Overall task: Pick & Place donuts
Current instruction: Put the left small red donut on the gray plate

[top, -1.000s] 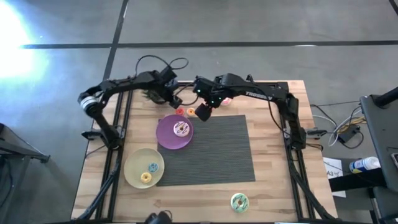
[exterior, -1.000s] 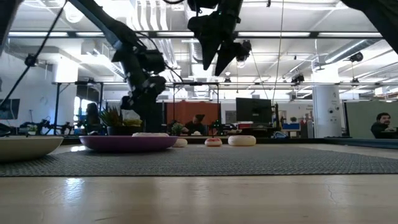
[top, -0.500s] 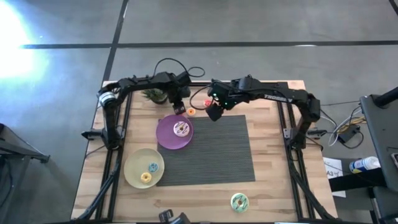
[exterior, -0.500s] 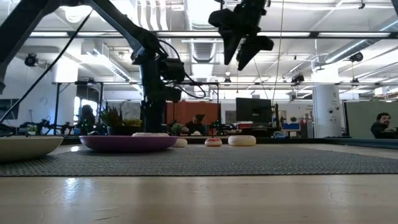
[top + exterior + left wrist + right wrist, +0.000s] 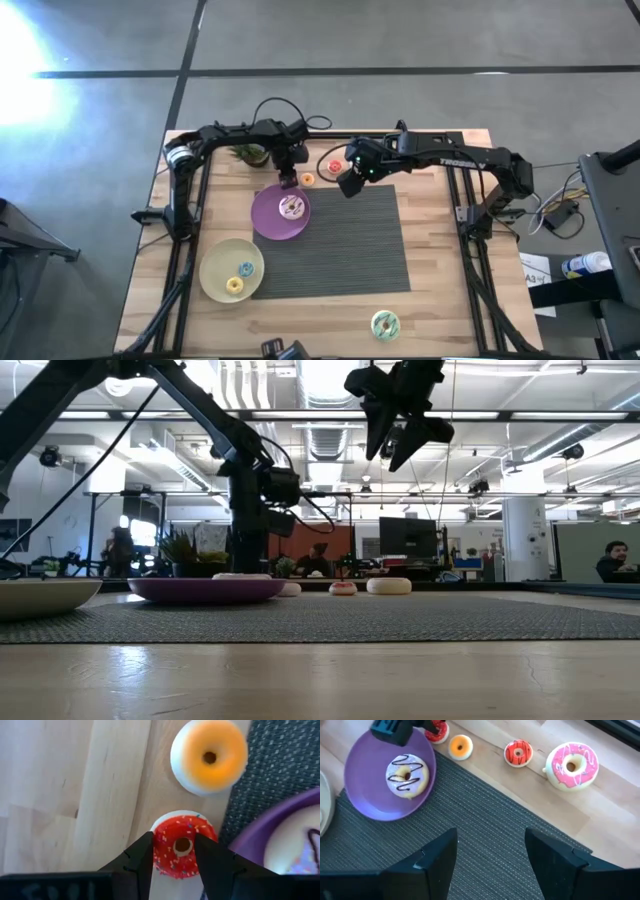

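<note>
The left gripper (image 5: pixel 174 851) is down at the table (image 5: pixel 60 780), its jaws set on either side of the red sprinkled donut (image 5: pixel 181 851), which sits on the wood just beside the purple plate (image 5: pixel 280 820). Beyond it lies the orange donut (image 5: pixel 210 756). The right gripper (image 5: pixel 490 851) hovers above the mat (image 5: pixel 485 830), jaws apart and empty.

purple plate (image 5: pixel 365 800) holds white donut (image 5: pixel 408 776) | orange donut (image 5: pixel 460 746), red donut (image 5: pixel 518 753), pink donut (image 5: pixel 571 765) on wood
</note>
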`<act>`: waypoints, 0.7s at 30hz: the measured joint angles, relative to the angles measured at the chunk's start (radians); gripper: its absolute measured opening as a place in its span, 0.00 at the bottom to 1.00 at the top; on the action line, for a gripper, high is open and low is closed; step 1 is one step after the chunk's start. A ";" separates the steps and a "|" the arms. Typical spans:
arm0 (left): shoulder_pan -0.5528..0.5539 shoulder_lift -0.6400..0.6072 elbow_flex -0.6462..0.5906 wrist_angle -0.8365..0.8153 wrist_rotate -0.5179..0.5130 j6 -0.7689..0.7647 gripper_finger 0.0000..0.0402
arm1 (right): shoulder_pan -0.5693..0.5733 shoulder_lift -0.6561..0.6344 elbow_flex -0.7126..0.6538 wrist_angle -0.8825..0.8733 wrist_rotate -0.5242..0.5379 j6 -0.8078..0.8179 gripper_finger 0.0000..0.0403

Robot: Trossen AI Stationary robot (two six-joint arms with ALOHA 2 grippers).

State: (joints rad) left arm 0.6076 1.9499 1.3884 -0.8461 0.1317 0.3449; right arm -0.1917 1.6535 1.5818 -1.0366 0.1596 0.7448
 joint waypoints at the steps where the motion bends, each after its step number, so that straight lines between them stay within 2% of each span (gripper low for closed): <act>1: 0.000 0.005 0.000 0.005 -0.012 0.000 0.29 | 0.003 0.000 0.000 0.002 0.000 0.000 0.56; 8: -0.001 0.035 0.000 0.017 -0.029 -0.001 0.27 | 0.013 0.000 0.000 0.002 0.000 0.000 0.56; 11: -0.001 0.035 0.000 0.017 -0.030 0.000 0.20 | 0.013 0.000 0.000 0.002 0.001 -0.001 0.56; 15: -0.001 0.031 -0.001 0.019 -0.033 0.001 0.04 | 0.013 0.000 0.000 0.002 0.023 -0.008 0.56; 21: -0.001 0.025 0.004 0.007 -0.040 0.001 0.00 | 0.013 0.001 0.000 0.002 0.027 -0.020 0.56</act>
State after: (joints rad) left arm 0.6067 1.9753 1.3921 -0.8395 0.0920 0.3462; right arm -0.1787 1.6543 1.5822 -1.0348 0.1864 0.7251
